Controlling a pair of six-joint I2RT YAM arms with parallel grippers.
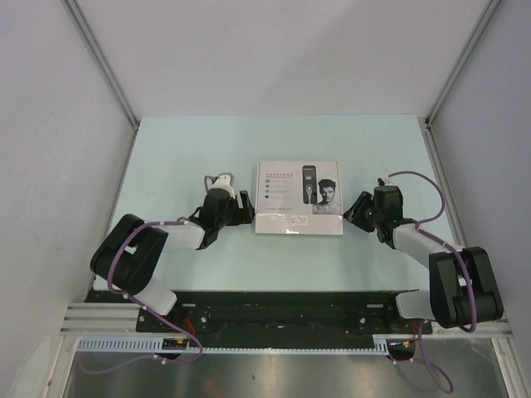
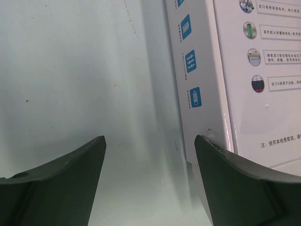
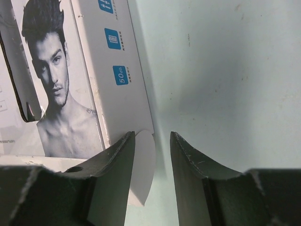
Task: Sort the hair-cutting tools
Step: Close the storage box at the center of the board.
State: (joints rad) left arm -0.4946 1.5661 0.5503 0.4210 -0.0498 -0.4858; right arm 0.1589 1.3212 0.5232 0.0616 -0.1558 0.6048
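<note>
Closed box (image 1: 299, 197) mid-worktop (image 1: 199, 149); tools unseen, likely inside. Left end effector (image 1: 246, 207) spread at box's left edge; right end effector (image 1: 359, 209) slightly parted astride side flap (image 3: 143, 165). Opening step; next needs flap pinched, lid lifted.

The box lid (image 3: 89, 70) looks like white printed cardboard with a soft sheen. The tabletop (image 2: 70, 70) is pale green, matt and smooth, finely flecked. The fingers (image 3: 193, 165) of the right gripper (image 3: 151, 136) are dark matt plastic, lightly scratched. Those of the left gripper (image 2: 150, 141) are scuffed at the edges. At 6 o'clock in the top view, a grey metal sheet (image 1: 274, 377) shines dully.
</note>
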